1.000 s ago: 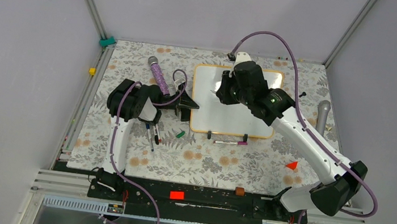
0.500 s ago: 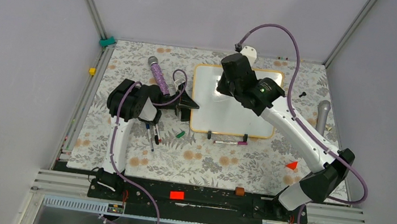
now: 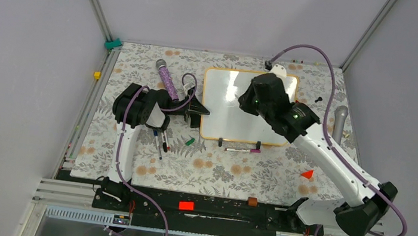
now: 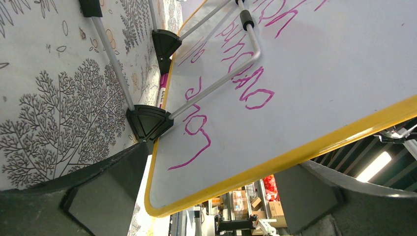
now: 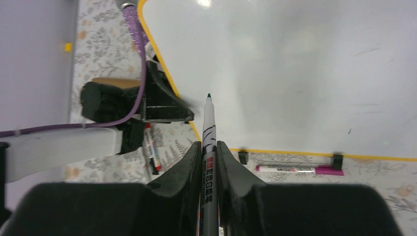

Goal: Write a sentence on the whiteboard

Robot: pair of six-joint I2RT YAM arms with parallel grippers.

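Observation:
The whiteboard [image 3: 224, 123] stands on wire legs on the floral mat, and its upper face is blank in the top and right wrist [image 5: 295, 64] views. No green sentence shows. My right gripper [image 5: 209, 145] is shut on a green-tipped marker [image 5: 209, 123], held above the board's near left part. In the top view the right gripper [image 3: 246, 101] hangs over the board's middle. My left gripper [image 3: 200, 112] is open at the board's left edge. In the left wrist view the board's yellow corner [image 4: 162, 196] sits between the spread fingers [image 4: 98, 196], and purple writing shows on the underside.
A magenta marker [image 3: 243, 150] lies in front of the board, with a green cap [image 3: 190, 141] to its left. Several markers [image 3: 161, 141] lie by the left arm. A purple microphone [image 3: 166, 78] and a grey one [image 3: 339, 122] flank the board. A red piece [image 3: 307, 174] lies at the right.
My right arm has shifted slightly to the right, still holding the marker. The left arm and board have not moved.

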